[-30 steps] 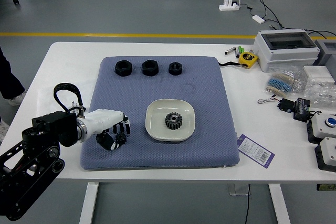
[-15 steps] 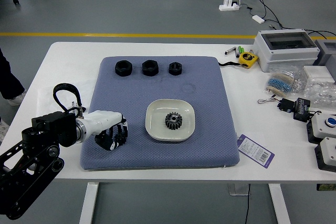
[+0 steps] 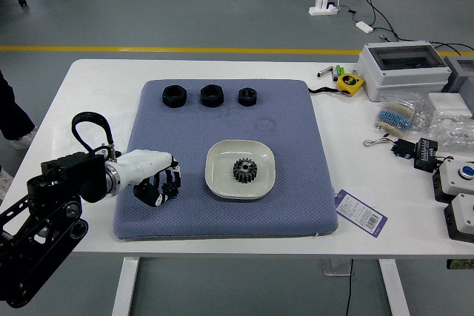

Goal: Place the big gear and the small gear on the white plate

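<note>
Black toothed gear sat on the white rounded-square plate as asked, the black-and-white left hand, open or clamped I could not tell, low at the blue-grey mat, perhaps for the second gear, three black rings lying beyond.

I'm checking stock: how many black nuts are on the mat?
3, near the far edge of the mat: a left nut, a middle nut and a smaller right nut.
</note>
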### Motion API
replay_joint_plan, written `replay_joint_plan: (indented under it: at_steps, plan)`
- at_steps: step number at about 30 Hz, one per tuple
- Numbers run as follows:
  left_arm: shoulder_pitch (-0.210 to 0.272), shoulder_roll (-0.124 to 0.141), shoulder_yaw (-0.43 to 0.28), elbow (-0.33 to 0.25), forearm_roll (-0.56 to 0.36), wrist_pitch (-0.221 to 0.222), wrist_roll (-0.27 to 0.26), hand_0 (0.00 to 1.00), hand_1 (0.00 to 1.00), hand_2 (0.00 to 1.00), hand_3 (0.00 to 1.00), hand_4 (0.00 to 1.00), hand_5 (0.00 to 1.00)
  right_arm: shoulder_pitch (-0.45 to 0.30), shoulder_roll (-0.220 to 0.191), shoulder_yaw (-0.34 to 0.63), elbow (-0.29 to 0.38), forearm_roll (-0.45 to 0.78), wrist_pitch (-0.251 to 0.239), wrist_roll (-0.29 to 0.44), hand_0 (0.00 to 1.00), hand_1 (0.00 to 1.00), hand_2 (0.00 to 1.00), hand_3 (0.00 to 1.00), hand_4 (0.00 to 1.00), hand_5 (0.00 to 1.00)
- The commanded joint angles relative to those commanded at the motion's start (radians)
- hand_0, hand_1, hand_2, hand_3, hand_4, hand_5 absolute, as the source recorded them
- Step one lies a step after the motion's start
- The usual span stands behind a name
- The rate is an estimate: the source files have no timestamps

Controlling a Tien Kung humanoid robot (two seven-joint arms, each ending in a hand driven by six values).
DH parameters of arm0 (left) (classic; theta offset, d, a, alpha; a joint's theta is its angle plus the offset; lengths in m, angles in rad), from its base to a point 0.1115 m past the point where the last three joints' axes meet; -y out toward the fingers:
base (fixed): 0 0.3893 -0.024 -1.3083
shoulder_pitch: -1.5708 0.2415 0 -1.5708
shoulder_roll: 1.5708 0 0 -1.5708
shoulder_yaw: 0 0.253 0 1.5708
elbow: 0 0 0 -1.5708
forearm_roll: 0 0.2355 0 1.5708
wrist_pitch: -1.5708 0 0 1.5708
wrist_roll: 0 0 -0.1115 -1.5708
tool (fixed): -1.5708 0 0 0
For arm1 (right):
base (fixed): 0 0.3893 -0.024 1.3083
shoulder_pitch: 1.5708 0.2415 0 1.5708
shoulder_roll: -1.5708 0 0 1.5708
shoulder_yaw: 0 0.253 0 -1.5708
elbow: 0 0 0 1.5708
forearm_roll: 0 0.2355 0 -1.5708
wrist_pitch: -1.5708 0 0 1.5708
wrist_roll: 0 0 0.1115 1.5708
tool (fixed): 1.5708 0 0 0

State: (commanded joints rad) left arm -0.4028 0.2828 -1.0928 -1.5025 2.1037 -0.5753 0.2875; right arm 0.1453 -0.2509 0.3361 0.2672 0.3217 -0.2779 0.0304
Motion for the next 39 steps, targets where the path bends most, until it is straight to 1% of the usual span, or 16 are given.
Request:
replay_joint_plan:
  at_steps: [2,6,11,13,16,17,19,21,23,24,27,29,30,35,36,39]
  plan:
    - [-0.003,-0.002,-0.005,-0.003,0.001,0.003,0.000,0.359,0.444,0.502,0.494,0.399,0.002,0.000,0.000,0.001,0.000,-0.001,0.000,0.000,0.654,0.660,0.728,0.574,0.835,0.677]
    - [-0.018,-0.024,-0.013,-0.003,0.007,0.008,-0.002,0.358,0.440,0.498,0.496,0.386,0.002,0.000,0.000,0.003,0.000,-0.006,-0.002,-0.002,0.654,0.660,0.728,0.575,0.835,0.678]
    - [-0.053,-0.070,-0.011,0.002,0.010,0.019,-0.007,0.358,0.440,0.498,0.496,0.386,0.002,0.001,0.001,0.006,0.001,-0.010,-0.004,-0.003,0.654,0.660,0.728,0.575,0.835,0.678]
    - [-0.070,-0.089,-0.005,0.011,0.013,0.029,-0.012,0.353,0.438,0.494,0.493,0.356,0.002,0.002,0.000,0.006,0.001,-0.010,-0.004,-0.003,0.655,0.660,0.728,0.574,0.835,0.678]
    - [-0.100,-0.122,0.016,0.042,0.018,0.062,-0.031,0.353,0.438,0.494,0.493,0.356,0.002,0.002,0.001,0.006,0.001,-0.010,-0.006,-0.003,0.655,0.660,0.728,0.574,0.835,0.678]
    - [-0.103,-0.125,0.018,0.045,0.018,0.065,-0.033,0.353,0.438,0.494,0.493,0.356,0.002,0.002,0.001,0.006,0.001,-0.010,-0.006,-0.003,0.655,0.660,0.728,0.574,0.835,0.678]
    - [-0.129,-0.150,0.039,0.089,0.032,0.092,-0.040,0.344,0.439,0.495,0.495,0.356,0.002,0.001,0.001,0.008,0.002,-0.013,-0.007,-0.003,0.655,0.660,0.728,0.574,0.835,0.678]
    - [-0.146,-0.167,0.053,0.123,0.043,0.110,-0.046,0.344,0.439,0.495,0.495,0.356,0.002,0.002,0.001,0.010,0.002,-0.018,-0.008,-0.004,0.655,0.660,0.728,0.574,0.835,0.678]
    - [-0.162,-0.188,0.068,0.166,0.053,0.145,-0.056,0.344,0.439,0.495,0.495,0.356,0.002,0.001,0.001,0.013,0.002,-0.024,-0.009,-0.006,0.655,0.660,0.728,0.574,0.835,0.678]
    - [-0.165,-0.193,0.071,0.178,0.055,0.155,-0.059,0.370,0.488,0.556,0.579,0.875,0.002,0.000,0.001,0.014,0.002,-0.025,-0.009,-0.006,0.655,0.660,0.728,0.574,0.835,0.678]
    - [-0.179,-0.214,0.092,0.224,0.067,0.197,-0.073,0.370,0.488,0.556,0.579,0.875,0.002,-0.001,0.001,0.016,0.003,-0.030,-0.012,-0.007,0.655,0.660,0.728,0.574,0.835,0.678]
    - [-0.182,-0.220,0.100,0.236,0.074,0.207,-0.075,0.370,0.488,0.556,0.579,0.875,0.002,-0.002,0.002,0.017,0.003,-0.031,-0.012,-0.007,0.655,0.660,0.728,0.574,0.835,0.678]
    - [-0.183,-0.222,0.105,0.240,0.076,0.210,-0.074,0.426,0.608,0.694,0.736,0.998,0.151,-0.003,0.002,0.017,0.003,-0.031,-0.013,-0.007,0.655,0.660,0.728,0.576,0.835,0.678]
    - [-0.187,-0.224,0.122,0.243,0.072,0.203,-0.065,0.426,0.608,0.694,0.736,0.998,0.151,-0.005,0.001,0.017,0.003,-0.031,-0.012,-0.006,0.655,0.660,0.728,0.576,0.835,0.678]
    - [-0.187,-0.224,0.123,0.244,0.072,0.202,-0.064,0.459,0.632,0.728,0.763,0.998,0.291,-0.005,0.001,0.017,0.003,-0.031,-0.011,-0.006,0.655,0.660,0.728,0.577,0.835,0.678]
    - [-0.186,-0.223,0.123,0.245,0.071,0.197,-0.060,0.459,0.632,0.728,0.763,0.998,0.291,-0.006,0.001,0.017,0.003,-0.031,-0.011,-0.005,0.655,0.660,0.728,0.577,0.835,0.678]
